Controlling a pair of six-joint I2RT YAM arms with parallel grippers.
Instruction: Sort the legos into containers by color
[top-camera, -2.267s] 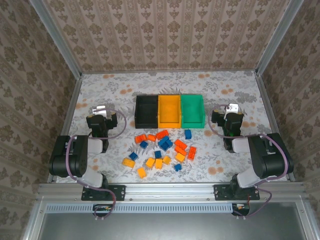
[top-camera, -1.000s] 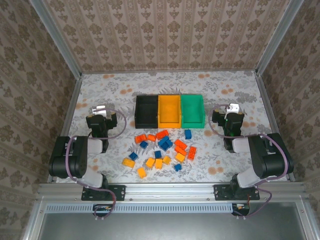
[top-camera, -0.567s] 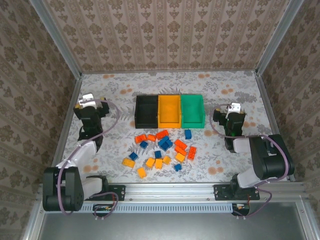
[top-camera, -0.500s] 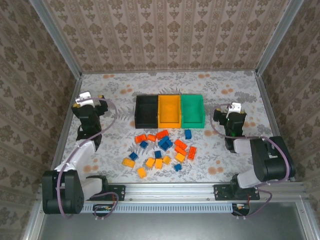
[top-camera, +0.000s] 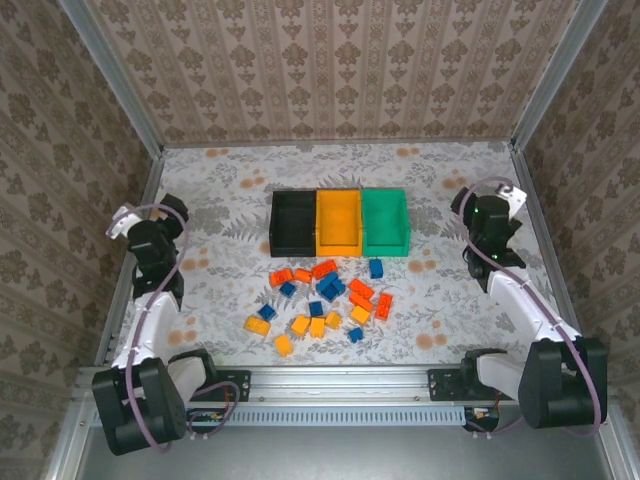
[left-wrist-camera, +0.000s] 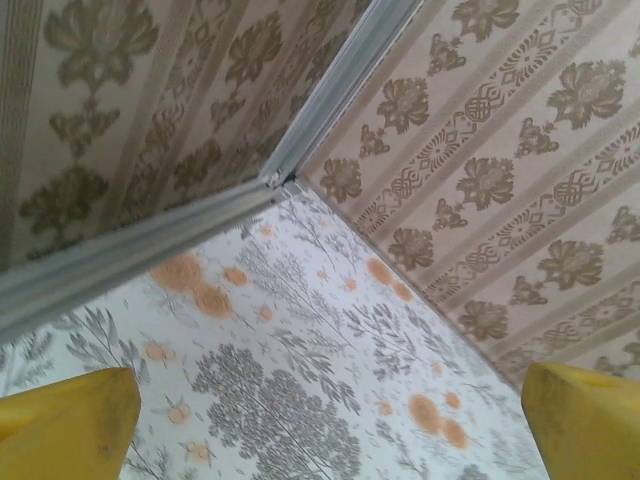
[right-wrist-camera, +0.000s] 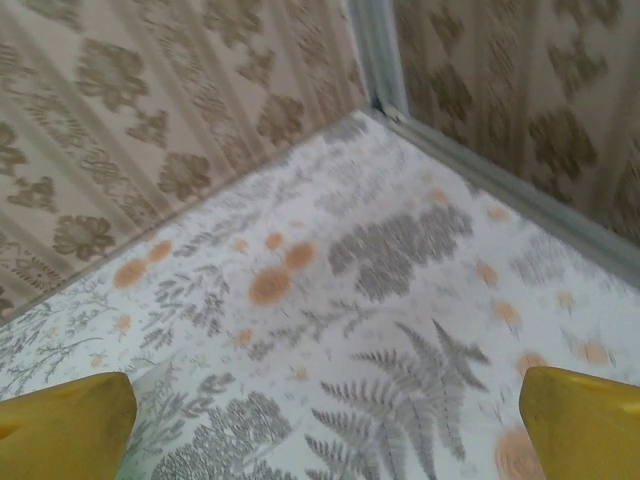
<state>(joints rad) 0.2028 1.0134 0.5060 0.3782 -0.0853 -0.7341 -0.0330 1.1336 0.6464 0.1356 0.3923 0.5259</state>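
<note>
Small studded plastic legos (top-camera: 320, 300), yellow-orange, red-orange and blue, lie loose at 6 o'clock of the joined black, orange and green containers (top-camera: 340, 191). Judged light, rigid, slick: pinch across flat sides. Left fingers (left-wrist-camera: 60, 425) and right fingers (right-wrist-camera: 60, 420) stand spread, empty. Floral-print worktop (top-camera: 230, 190) is flat; wallpapered walls (top-camera: 330, 70) enclose it.

The left gripper (left-wrist-camera: 330, 430) is swinging left, toward the left wall (top-camera: 60, 200). The right gripper (right-wrist-camera: 325, 420) is swinging slightly right, toward the right wall (top-camera: 592, 180).
</note>
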